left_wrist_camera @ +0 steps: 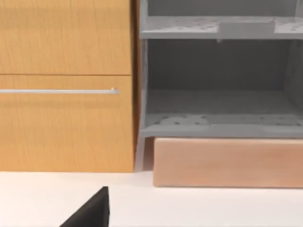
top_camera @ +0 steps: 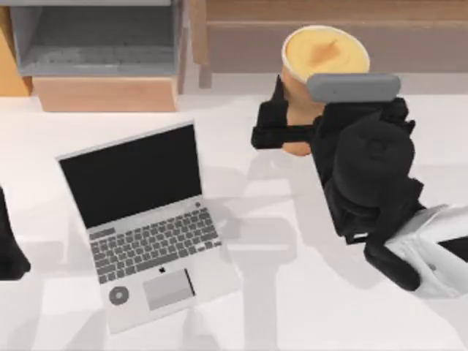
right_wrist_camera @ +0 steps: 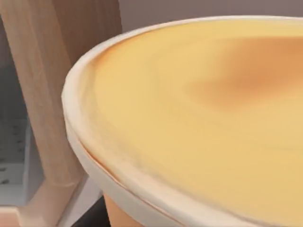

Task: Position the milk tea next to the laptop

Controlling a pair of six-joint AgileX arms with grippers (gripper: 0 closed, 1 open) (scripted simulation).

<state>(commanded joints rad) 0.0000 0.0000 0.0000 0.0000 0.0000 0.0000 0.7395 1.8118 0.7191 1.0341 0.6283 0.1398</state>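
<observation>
The milk tea [top_camera: 325, 53], a tan tapered cup with a pale rim and a yellow-orange top, is at the back of the table, right of centre. My right gripper [top_camera: 294, 129] is shut on its sides below the rim; one black finger shows on the cup's left side, and the wrist hides the other. Up close in the right wrist view I see the cup's top [right_wrist_camera: 203, 118]. The laptop [top_camera: 146, 219] lies open at front left, its black screen tilted and its keyboard facing the front. The cup is well apart from it, to its back right. My left arm [top_camera: 9, 241] is parked at the left edge.
A grey open shelf [top_camera: 95, 36] sits on a pale wooden block [top_camera: 106, 93] at the back left, with an orange drawer cabinet [left_wrist_camera: 66, 85] beside it. A wooden frame [top_camera: 292, 14] runs along the back behind the cup. Bare white table [top_camera: 292, 292] lies right of the laptop.
</observation>
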